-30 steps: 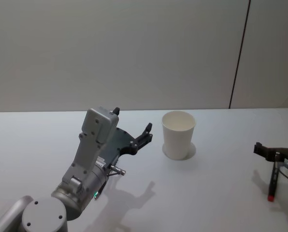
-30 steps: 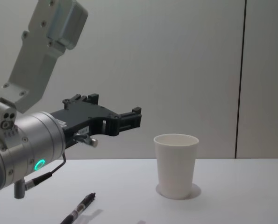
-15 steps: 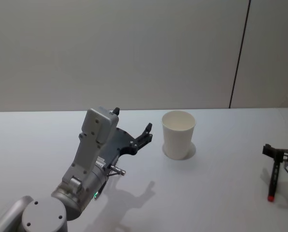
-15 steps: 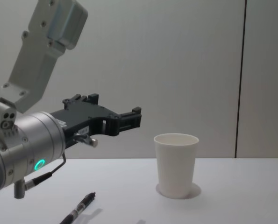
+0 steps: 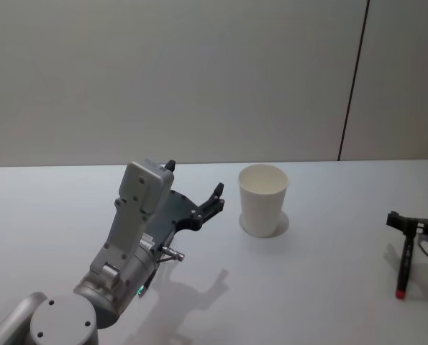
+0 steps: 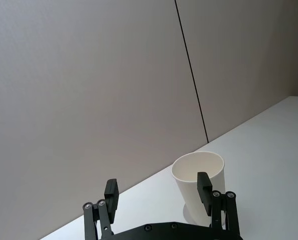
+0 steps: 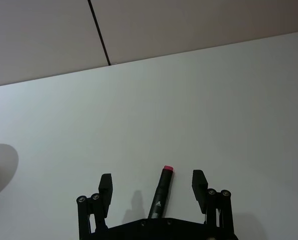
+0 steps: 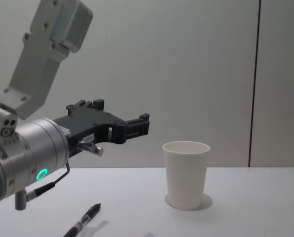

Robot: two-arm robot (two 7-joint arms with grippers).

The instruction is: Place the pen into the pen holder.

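Well, my left gripper [image 6: 158, 185] hangs open and empty, aimed at the pen holder [image 5: 264, 200] standing on the table [image 5: 329, 237]. Far right, my right gripper [image 7: 152, 180] is spread wide astride the red-tipped pen [image 7: 161, 194], which lies flat, lengthwise between its fingers, ungrasped.

I read a white surface [image 5: 329, 287] with the pen holder [image 5: 263, 200] standing upright near its middle, a red-tipped pen [image 5: 403, 267] lying far right, and a black pen [image 8: 83, 223] lying at left.
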